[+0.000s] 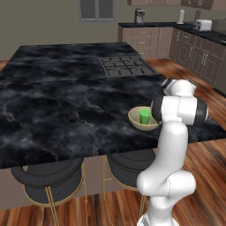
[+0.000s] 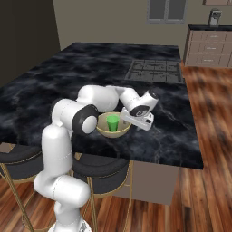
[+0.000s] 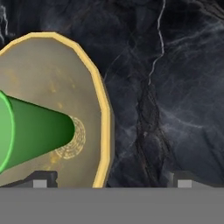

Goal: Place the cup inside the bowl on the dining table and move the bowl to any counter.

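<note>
Left base view, left to right: black marble bench (image 1: 66,101), two round stools (image 1: 48,176) beneath its near edge. Tan bowl (image 1: 143,119) near the bench's front right edge, green cup (image 1: 145,116) upright inside it. Hand (image 3: 109,180) just above the bowl's rim, released, fingers spread wide, one tip over the bowl, the other over bare marble; nothing grasped.
</note>
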